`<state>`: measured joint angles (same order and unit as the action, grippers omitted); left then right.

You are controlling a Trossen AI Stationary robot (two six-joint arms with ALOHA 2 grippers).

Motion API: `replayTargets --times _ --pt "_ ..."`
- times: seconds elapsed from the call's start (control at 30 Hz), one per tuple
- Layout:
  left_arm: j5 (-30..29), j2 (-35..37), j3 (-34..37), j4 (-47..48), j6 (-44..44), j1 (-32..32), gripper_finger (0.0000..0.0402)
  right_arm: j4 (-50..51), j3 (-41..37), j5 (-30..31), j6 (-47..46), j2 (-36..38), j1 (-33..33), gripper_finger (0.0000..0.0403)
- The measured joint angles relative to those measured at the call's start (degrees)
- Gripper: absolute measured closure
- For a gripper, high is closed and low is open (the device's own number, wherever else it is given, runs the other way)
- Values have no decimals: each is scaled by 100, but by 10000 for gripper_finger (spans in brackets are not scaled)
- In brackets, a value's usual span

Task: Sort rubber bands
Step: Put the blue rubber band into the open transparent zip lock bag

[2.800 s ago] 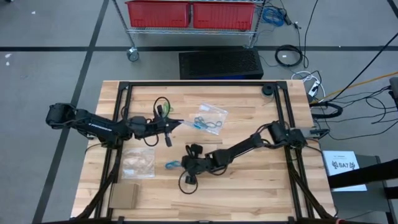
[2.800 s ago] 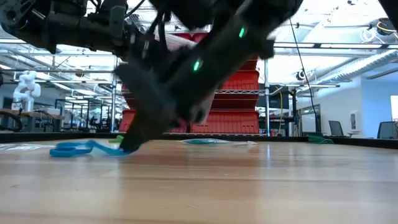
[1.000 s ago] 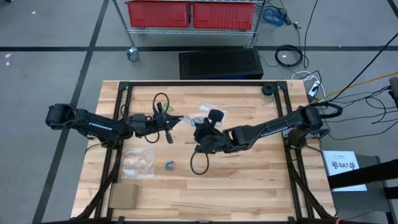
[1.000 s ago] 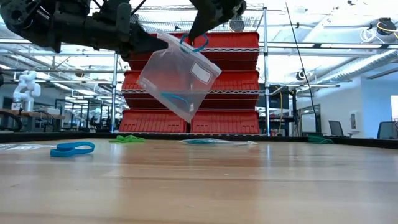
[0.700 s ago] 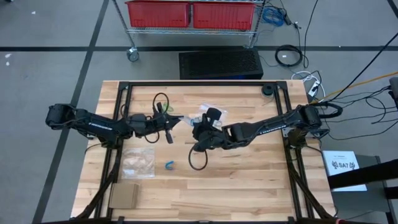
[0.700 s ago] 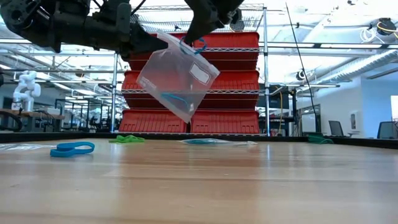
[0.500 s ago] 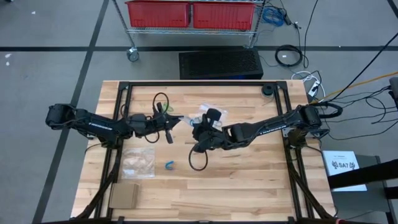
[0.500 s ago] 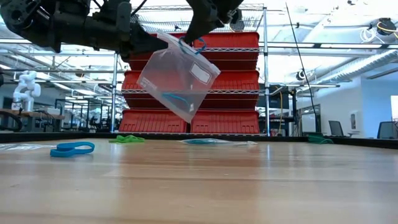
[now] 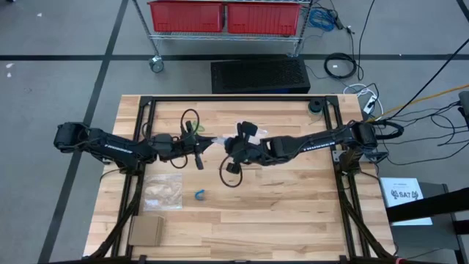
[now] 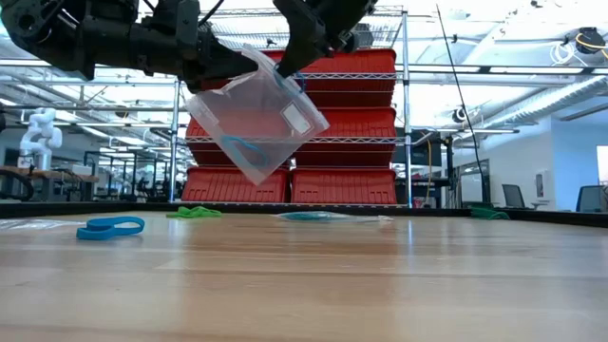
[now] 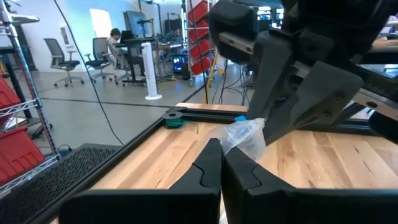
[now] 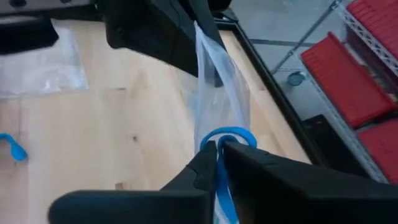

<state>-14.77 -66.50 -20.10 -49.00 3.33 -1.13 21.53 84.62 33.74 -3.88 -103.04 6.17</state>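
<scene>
A clear plastic bag [image 10: 252, 119] hangs in the air over the table's middle, with a blue rubber band [image 10: 242, 147] lying inside it. My left gripper [image 9: 209, 142] reaches in level from the table's left, shut on the bag. My right gripper [image 12: 217, 148] comes from the right and meets the bag's top, shut on another blue rubber band [image 12: 227, 134]. A loose blue rubber band [image 9: 199, 194] lies flat on the wood near the front left. My left gripper pinches the bag's crumpled upper edge [image 11: 241, 138] between its two fingertips, coming level from the table's left. The bag is lifted clear and hangs tilted below the fingers [image 10: 223, 66]. My right gripper pinches the blue band between its two fingers, slanting down from the table's right. A small loop [image 12: 231, 132] sticks out past the fingertips, right at the bag's upper edge [image 12: 214, 68]. The band is clear of the table.
A second clear bag [image 9: 163, 191] lies flat at the front left, with a brown card [image 9: 146, 231] nearer the front edge. Green bands [image 10: 195, 212] and a flat bag with teal bands [image 10: 323, 217] lie toward the far side. A black frame [image 9: 146, 110] runs round the table.
My right gripper has carried the blue band toward the table's far side, up to the bag's top by my left gripper, and has rolled a little. The bag's lower part has swung toward the left gripper's side and hangs more tilted.
</scene>
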Motion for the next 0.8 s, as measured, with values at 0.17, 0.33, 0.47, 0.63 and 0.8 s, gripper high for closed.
replayTargets --times 0.17,0.33,0.47,0.63,0.8 --pt "20 0 -1 0 0 0 402 -205 6 -540 0 0 -119 344" --pt "132 0 -29 9 -7 2 402 -404 6 -541 -89 2 -155 292" --pt "312 0 -76 36 -131 1 402 -441 6 -543 -262 4 -264 273" --pt "408 0 -96 31 -157 13 402 -475 6 -562 -422 4 -364 274" --pt "418 0 -96 51 -157 13 402 -425 6 -1197 -276 7 -345 273"
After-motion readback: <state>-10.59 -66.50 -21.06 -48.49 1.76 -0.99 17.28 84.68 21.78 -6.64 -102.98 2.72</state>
